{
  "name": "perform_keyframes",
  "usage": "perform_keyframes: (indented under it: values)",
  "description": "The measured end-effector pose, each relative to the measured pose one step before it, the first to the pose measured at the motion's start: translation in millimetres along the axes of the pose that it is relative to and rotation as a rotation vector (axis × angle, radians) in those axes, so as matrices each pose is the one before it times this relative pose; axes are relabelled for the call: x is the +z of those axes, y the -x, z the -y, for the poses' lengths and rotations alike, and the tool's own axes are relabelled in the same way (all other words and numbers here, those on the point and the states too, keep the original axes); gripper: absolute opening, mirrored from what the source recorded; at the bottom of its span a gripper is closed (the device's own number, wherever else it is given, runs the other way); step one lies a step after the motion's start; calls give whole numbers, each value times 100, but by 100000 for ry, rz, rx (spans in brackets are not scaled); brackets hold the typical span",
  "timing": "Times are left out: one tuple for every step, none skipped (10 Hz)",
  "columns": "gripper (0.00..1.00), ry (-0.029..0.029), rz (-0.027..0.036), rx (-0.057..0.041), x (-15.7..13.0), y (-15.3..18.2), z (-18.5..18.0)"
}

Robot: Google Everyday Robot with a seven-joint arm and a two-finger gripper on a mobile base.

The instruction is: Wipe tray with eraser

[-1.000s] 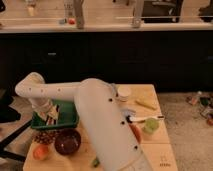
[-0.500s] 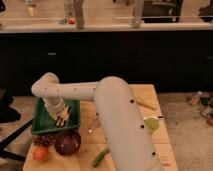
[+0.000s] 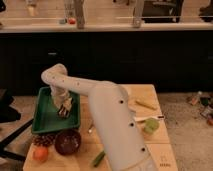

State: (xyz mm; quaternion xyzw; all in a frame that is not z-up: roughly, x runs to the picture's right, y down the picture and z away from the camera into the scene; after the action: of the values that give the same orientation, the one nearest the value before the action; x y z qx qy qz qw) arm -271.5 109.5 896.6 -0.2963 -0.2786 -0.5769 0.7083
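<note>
Hand (image 3: 64,108) low over the green tray (image 3: 44,123) (dark bowl (image 3: 67,141) just beside its near rim)

Eraser (image 3: 62,113) under gripper (image 3: 65,107) on green tray (image 3: 46,120)

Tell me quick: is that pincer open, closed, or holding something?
Pincer: down over the green tray; open, closed or holding something cannot be told.

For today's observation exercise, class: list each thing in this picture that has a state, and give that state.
tray: lying flat, right way up.
gripper: inside the tray's rim, near its right side.
bowl: upright, in front of the tray.
orange: whole, left of the bowl.
</note>
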Motion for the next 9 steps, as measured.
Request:
perform_keyframes:
  values:
    - [0,-308,304,-2105,20,-73,1160]
    - [0,-1959,970,-4443,-23,440,2042]
    - [0,-2716,1470,-4489,-1,562,1687]
    - [0,-2132,497,-4084,1,368,1412]
    - [0,-1383,947,-7549,286,1129,2024]
    - [0,939,616,-5612,355,1110,1271]
    - [0,1995,802,-3207,443,1042,865]
    - [0,2474,-27,-1316,222,373,30]
    - [0,3560,-320,-827,235,573,-469]
